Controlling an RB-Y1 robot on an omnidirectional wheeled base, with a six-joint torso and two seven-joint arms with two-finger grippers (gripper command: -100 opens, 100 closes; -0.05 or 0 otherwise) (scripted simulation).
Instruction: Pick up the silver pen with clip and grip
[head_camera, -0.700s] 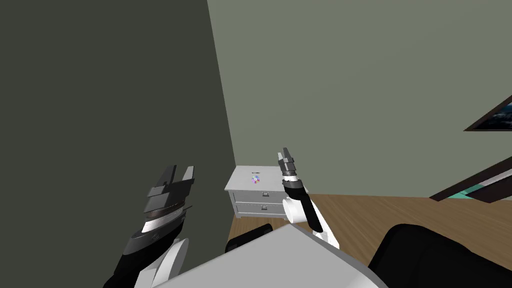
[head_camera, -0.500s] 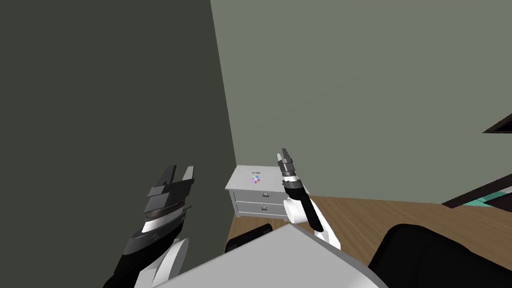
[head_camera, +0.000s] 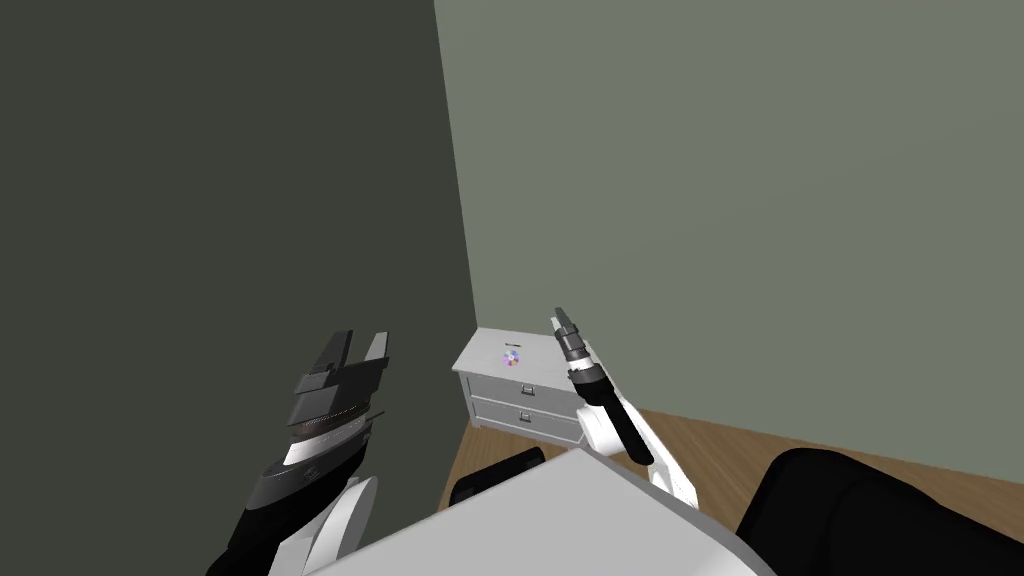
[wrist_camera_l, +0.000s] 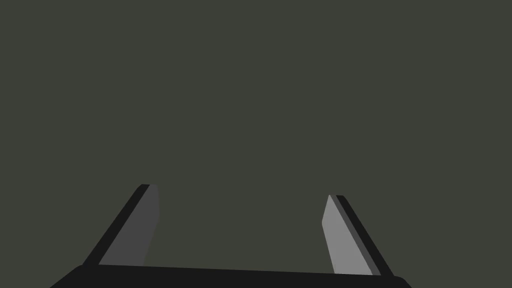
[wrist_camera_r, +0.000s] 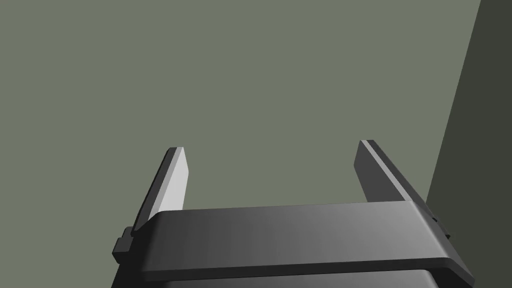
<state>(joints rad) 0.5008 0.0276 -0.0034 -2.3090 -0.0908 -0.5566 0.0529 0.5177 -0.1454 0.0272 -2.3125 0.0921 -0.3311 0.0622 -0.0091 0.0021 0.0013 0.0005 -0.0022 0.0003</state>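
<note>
Our own view has turned since the earlier frames. The room corner now sits further right and more upright in the head view, and the dark picture frame has left its right edge.

The pen (head_camera: 512, 346) is only a thin dark sliver, too small to make out a clip or grip. It lies on top of a light grey drawer chest (head_camera: 490, 385) in the corner, just beyond a tiny multicoloured thing (head_camera: 511, 358). The chest is boxy with two drawers and stands on a wood-plank floor (head_camera: 720, 440).

The right gripper (head_camera: 557, 315) is raised in front of the chest's right end. Its wrist view shows the right gripper (wrist_camera_r: 272, 145) with fingers spread wide and nothing between them. The left gripper (head_camera: 362, 340) is up by the dark wall, and its wrist view shows it (wrist_camera_l: 241, 192) equally spread and empty.
</note>
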